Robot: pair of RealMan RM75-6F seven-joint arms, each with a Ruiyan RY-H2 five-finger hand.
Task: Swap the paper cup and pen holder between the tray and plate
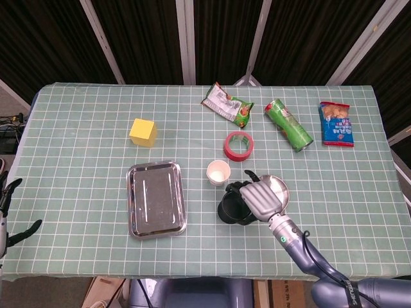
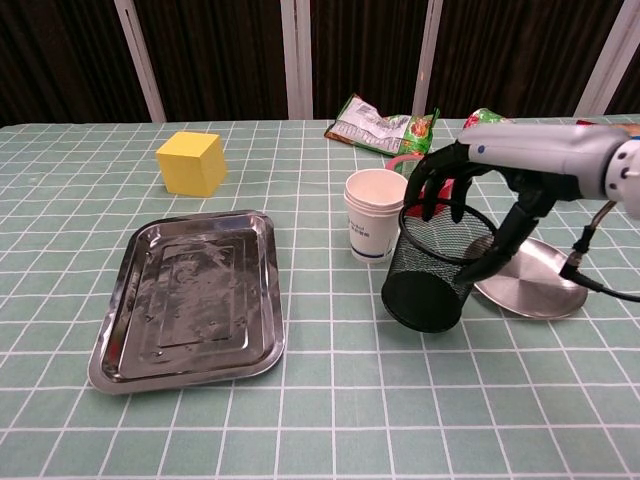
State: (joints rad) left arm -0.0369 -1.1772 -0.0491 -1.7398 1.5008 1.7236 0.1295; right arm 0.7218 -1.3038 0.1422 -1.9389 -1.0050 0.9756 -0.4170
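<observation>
Blk wire-mesh pen holder (image 2: 432,270), shiny metal tray (image 2: 190,297)

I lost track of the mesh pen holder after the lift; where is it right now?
The right hand holds the pen holder tilted, off the plate, just in front of the paper cup in the chest view, between plate and tray.

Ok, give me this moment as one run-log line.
right hand: holds pen holder tilted, off plate | paper cup: on table | tray: empty | left hand: idle
</observation>
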